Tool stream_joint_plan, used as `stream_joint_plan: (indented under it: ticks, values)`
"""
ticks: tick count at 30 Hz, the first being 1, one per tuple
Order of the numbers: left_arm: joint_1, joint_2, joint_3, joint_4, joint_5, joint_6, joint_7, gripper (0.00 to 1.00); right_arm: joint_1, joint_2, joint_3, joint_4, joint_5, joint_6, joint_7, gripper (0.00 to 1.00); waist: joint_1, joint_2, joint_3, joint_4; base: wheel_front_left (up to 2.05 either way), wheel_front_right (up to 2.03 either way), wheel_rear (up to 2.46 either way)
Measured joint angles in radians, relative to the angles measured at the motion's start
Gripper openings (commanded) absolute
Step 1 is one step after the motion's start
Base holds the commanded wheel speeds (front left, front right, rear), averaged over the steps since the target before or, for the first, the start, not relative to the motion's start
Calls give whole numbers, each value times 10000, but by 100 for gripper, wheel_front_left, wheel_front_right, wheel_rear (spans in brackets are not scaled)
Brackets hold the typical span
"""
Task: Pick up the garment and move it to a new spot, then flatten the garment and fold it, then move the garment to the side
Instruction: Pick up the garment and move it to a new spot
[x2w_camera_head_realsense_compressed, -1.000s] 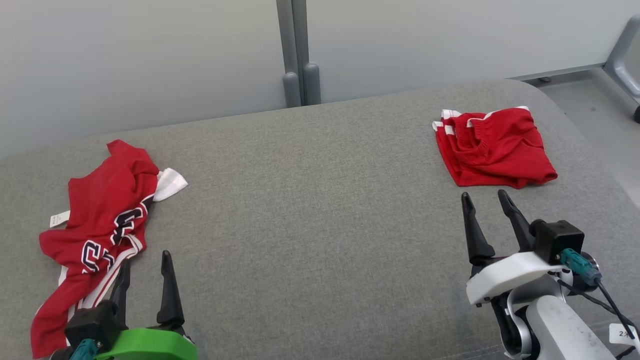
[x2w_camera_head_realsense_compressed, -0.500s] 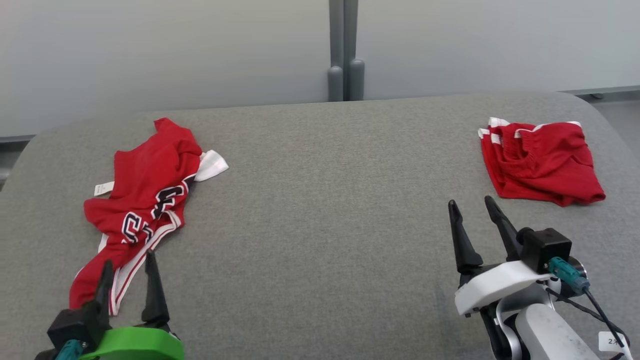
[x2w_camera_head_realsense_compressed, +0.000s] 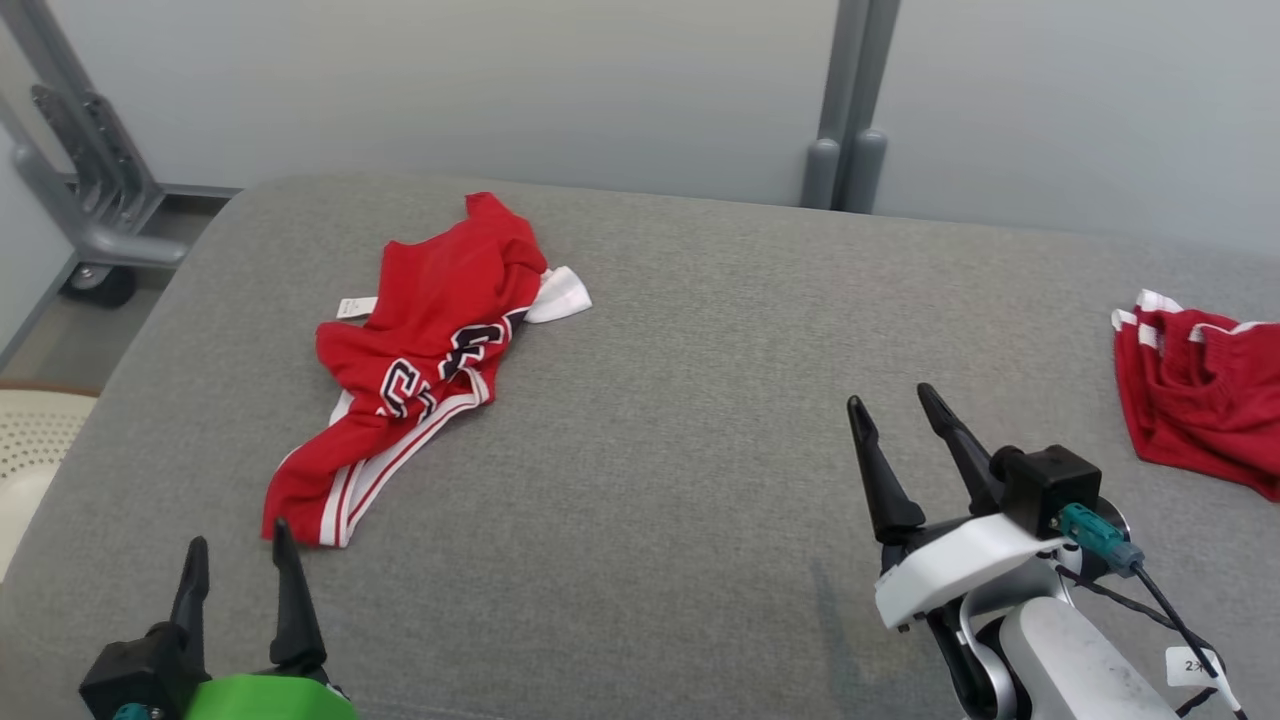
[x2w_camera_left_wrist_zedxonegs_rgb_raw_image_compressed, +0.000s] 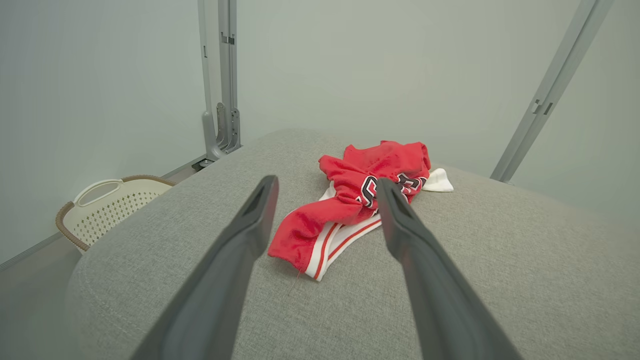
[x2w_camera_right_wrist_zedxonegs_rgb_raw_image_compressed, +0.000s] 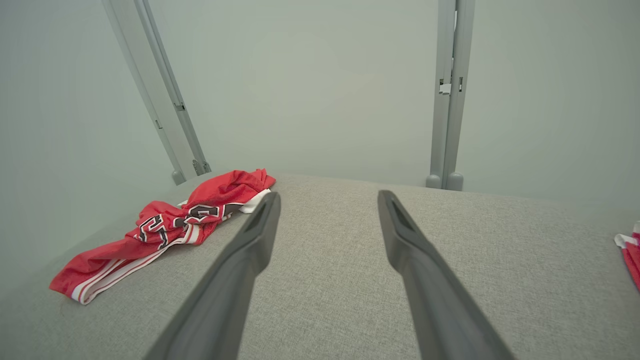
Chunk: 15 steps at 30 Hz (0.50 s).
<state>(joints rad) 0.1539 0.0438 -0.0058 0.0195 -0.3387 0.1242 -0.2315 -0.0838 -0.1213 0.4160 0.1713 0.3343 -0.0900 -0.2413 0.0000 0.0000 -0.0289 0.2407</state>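
Crumpled red jersey garment (x2w_camera_head_realsense_compressed: 430, 330) at 11 o'clock, white-striped hem, black lettering outlined white, plain mid-grey woven cloth surface (x2w_camera_head_realsense_compressed: 650, 450), folded red shorts (x2w_camera_head_realsense_compressed: 1200, 410) at 3 o'clock, white-striped edge, cream perforated basket (x2w_camera_left_wrist_zedxonegs_rgb_raw_image_compressed: 107, 205), brown rim, left gripper (x2w_camera_head_realsense_compressed: 238, 535) black-fingered on green mount.

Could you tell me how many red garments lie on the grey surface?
2: a crumpled jersey on the robot's left, and a folded garment at the right edge, partly cut off.

Cream basket (x2w_camera_left_wrist_zedxonegs_rgb_raw_image_compressed: 107, 202) beside grey padded table (x2w_camera_head_realsense_compressed: 650, 480)
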Motion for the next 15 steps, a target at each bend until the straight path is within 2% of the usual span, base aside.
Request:
stream_joint_plan:
  ticks: [5,9,15]
  values:
    - [-13,2,-637,4,96,0,27,100,31,-8,-437,0,4,-102,-2,100,0,0,-6,702,0,0,0]
    - [-14,25,-516,-12,96,2,36,100,58,4,-477,2,2,-136,-2,100,0,0,3,1208,0,0,0]
    - [-29,25,-621,-35,96,2,209,100,59,12,-529,-19,-111,-188,0,100,0,0,174,1420,0,0,0]
